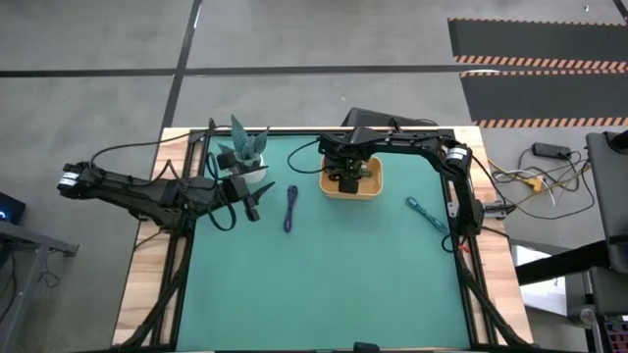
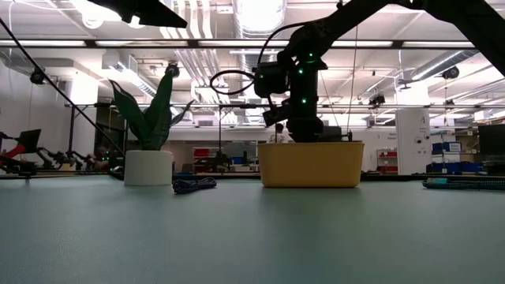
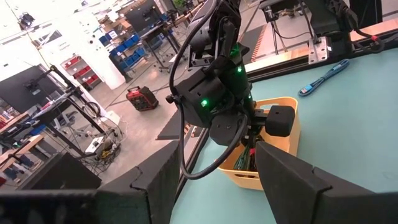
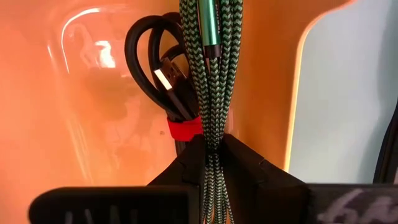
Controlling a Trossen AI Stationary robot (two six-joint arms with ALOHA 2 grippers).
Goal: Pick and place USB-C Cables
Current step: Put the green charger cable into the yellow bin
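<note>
Right wrist view shows you the right gripper [image 4: 211,155] closed on the green cable [image 4: 214,81], hanging inside the tray [image 4: 74,124] beside the black cable [image 4: 165,81] with its red tie. From above, that gripper [image 1: 347,179] sits over the tray [image 1: 374,188] at the far middle. Your dark blue cable [image 1: 290,208] lies left of the tray; the teal cable [image 1: 427,214] lies right. Left gripper [image 1: 252,202] waits open by the plant [image 1: 245,152].

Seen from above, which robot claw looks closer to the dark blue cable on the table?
Left. The left claw is held high above the table, to the left of the dark blue cable; the right claw looks farther off, inside the orange tray, gripping the green cable.
</note>
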